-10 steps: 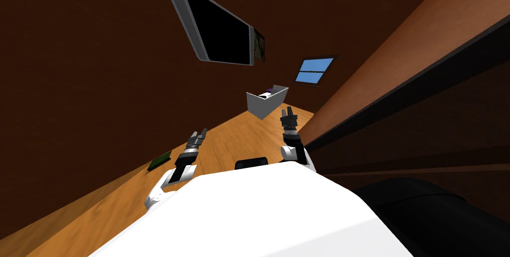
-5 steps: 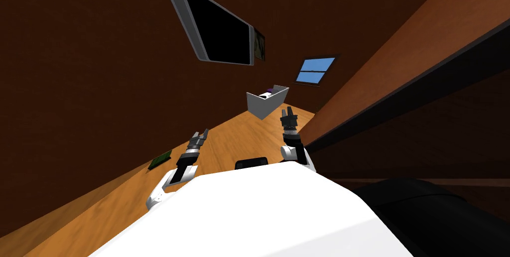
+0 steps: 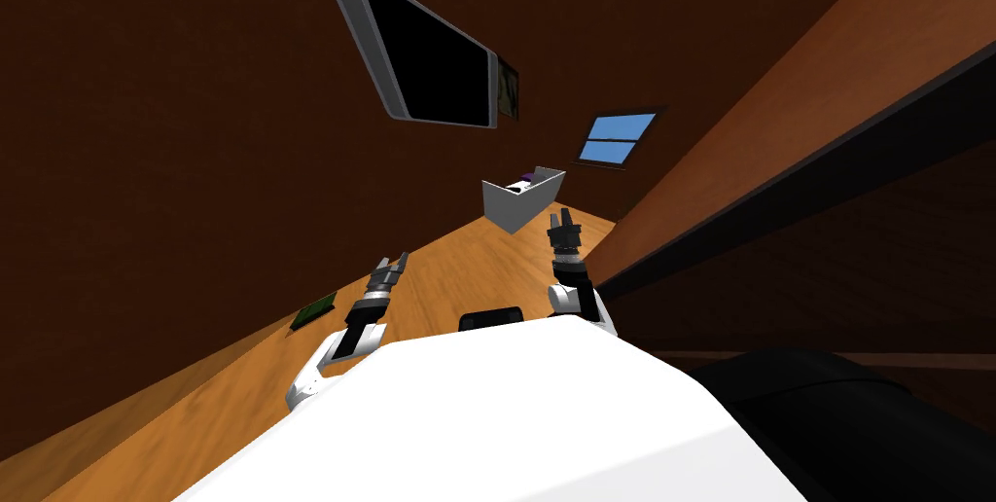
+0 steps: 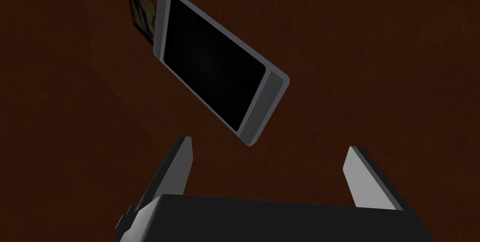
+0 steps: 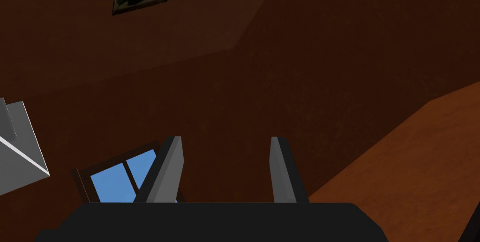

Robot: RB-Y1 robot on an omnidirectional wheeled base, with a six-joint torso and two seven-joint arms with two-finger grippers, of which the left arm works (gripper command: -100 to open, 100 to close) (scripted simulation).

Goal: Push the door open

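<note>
A reddish-brown door panel (image 3: 778, 107) runs along my right side, with a dark edge strip (image 3: 778, 195) below it. It also shows beside my right hand (image 5: 422, 159). My right gripper (image 3: 560, 224) is raised close beside the panel's far end, and I cannot tell whether it touches. Its fingers (image 5: 171, 169) stand apart with nothing between them, around the midpoint (image 5: 225, 169). My left gripper (image 3: 393, 266) hangs over the wooden floor, well away from the door. It is wide open and empty (image 4: 267, 173), facing the dark brown wall.
A grey-framed black screen (image 3: 423, 49) hangs on the dark wall ahead, a small picture (image 3: 506, 88) beside it. A white open box (image 3: 520, 197) stands on the wooden floor (image 3: 457, 272) in front of my right hand. A window (image 3: 615, 138) is beyond, and a green flat thing (image 3: 313, 312) lies at the wall's foot.
My left hand has sunk slightly and its fingers have spread a little. My view has shifted a touch. The faint brown strip in the dark area at lower right now lies lower.
</note>
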